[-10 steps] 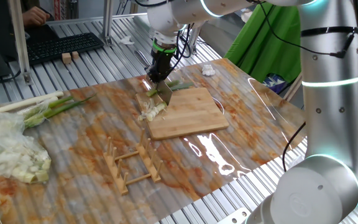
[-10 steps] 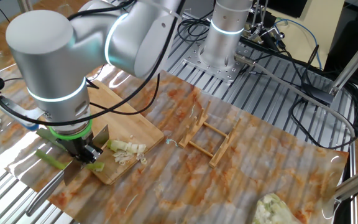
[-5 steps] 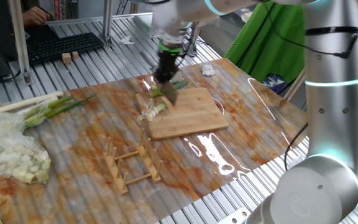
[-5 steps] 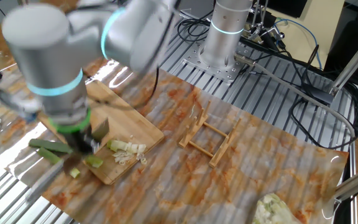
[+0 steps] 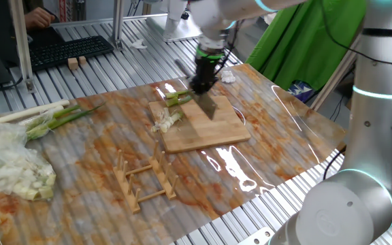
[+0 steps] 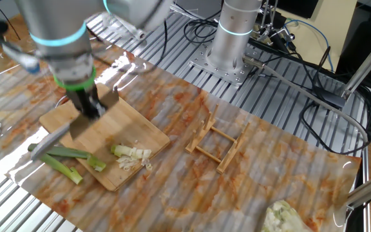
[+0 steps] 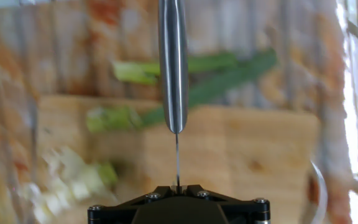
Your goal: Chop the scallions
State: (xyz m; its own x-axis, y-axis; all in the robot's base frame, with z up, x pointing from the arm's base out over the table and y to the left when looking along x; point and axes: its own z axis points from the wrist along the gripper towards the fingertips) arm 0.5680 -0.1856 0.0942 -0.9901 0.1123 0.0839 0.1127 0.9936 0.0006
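Ribbed metal table point(image 5: 101, 64) under a glossy orange-streaked sheet point(image 5: 264, 146) fills both fixed views, with a keyboard at the far edge and green cloth behind the arm. On the sheet lies a bamboo cutting board point(image 5: 213, 129), and above its middle hangs the end effector point(image 5: 203, 80), closed tight on the top of a knife point(image 6: 66, 131) blade that slants down toward the wood without clearly touching it.

The scallions point(image 6: 66, 156) lie just beside the end effector, at the board's edge: 1 green length runs half on the wood and half on the sheet, another lies wholly on the sheet, and a small heap of pale chopped bits point(image 6: 131, 155) sits on the board a little further from the blade. In the hand view the blade point(image 7: 173, 62) points away from the camera and the green stalk point(image 7: 216, 74) crosses beyond it, so the stalk is not under the edge now.

A wooden rack point(image 5: 145, 178) stands well apart from the end effector, and a whole bundle of stalks point(image 5: 46, 117) and a pale heap in plastic point(image 5: 15, 170) lie further off still.

Risks, as I judge them: nothing pins the stalks, so a downstroke could roll them or flick them off the board. Since one overhangs the edge, a cut placed too far out would strike the sheet and slice it. Loose bits could also scatter.
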